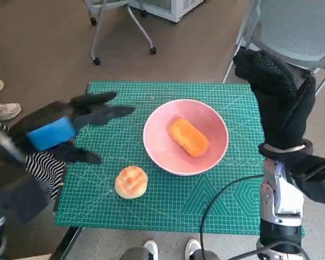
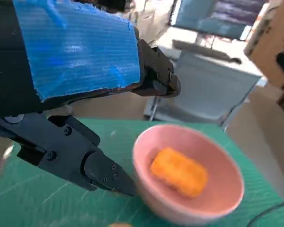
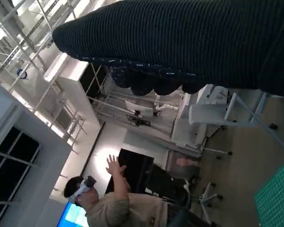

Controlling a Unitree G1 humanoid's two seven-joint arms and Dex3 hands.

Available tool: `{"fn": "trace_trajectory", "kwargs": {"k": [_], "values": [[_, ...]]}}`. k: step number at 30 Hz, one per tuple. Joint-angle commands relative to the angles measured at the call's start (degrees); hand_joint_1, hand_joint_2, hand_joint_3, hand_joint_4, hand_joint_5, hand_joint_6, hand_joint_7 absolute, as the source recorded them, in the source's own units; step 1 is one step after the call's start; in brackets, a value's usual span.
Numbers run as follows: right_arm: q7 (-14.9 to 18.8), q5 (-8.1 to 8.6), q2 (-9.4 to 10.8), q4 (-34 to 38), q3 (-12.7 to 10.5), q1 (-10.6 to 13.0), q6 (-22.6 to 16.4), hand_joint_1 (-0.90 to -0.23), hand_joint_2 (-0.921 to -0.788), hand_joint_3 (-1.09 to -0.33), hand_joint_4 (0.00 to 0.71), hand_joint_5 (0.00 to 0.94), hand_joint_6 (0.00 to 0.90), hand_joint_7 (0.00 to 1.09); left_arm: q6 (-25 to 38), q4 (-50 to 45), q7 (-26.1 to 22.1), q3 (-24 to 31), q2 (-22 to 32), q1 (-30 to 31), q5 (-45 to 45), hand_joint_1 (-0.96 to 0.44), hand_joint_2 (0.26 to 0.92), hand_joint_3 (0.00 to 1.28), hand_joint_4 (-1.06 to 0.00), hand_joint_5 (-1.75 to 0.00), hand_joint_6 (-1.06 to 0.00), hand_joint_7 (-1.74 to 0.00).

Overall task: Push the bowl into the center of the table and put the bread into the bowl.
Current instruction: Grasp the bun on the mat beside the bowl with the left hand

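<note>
Head view: the bowl (image 1: 186,137) sits near the middle of the mat (image 1: 151,203) that covers the table, with one piece of bread (image 1: 189,137) lying inside it and a round bun (image 1: 131,181) on the mat just beside the bowl's near-left rim, apart from it. The left hand (image 1: 70,130) hovers over the mat's left edge, fingers pointing toward the bowl; the right hand (image 1: 276,97) is raised at the far-right corner, with a chair (image 1: 292,27) behind it

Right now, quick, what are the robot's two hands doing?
Left black, blue-taped hand: open, fingers spread, holding nothing, beside the pink bowl.
Right black knitted-glove hand: raised, holding nothing visible; open or closed unclear.
</note>
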Motion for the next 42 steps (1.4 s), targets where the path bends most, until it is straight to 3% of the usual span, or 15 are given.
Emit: {"fn": "trace_trajectory", "kwargs": {"k": [1,13,21,29,42], "values": [[-0.22,-0.31,0.25,0.16,0.33,0.95,1.07,-0.671,-0.921,-0.63,0.174,0.002,0.026,0.59,-4.54,-0.02,-0.88,1.93,1.3,4.92,-1.88,-0.37,0.788,0.0,-0.23,-0.03,-0.38,-0.1],[0.57,-0.07,-0.38,0.51,0.54,0.65,1.29,-0.665,-0.921,-0.644,0.172,0.0,0.0,0.57,-6.56,-2.52,0.19,1.79,1.47,14.2,-0.44,-0.37,0.799,0.0,-0.28,-0.02,-0.4,-0.1],[0.71,0.26,-0.42,-0.09,0.76,0.75,2.07,-0.667,-0.921,-0.652,0.162,0.0,-0.001,0.55,-3.4,-6.25,2.6,-0.15,0.6,19.26,5.52,-0.38,0.804,0.01,-0.28,-0.01,-0.41,-0.08],[1.13,0.65,-0.62,0.24,0.5,0.86,2.53,-0.668,-0.921,-0.653,0.16,0.001,0.0,0.55,-1.88,-6.81,7.9,-3.59,-3.22,22.77,10.93,-0.38,0.804,0.0,-0.28,-0.01,-0.41,-0.06],[1.68,0.52,-1.18,-0.65,0.09,1.42,3.07,-0.665,-0.921,-0.651,0.161,0.001,-0.001,0.56,-7.13,-2.7,16.78,-8.42,-9.55,24.5,15.28,-0.37,0.804,0.0,-0.31,-0.01,-0.43,-0.04]]}}
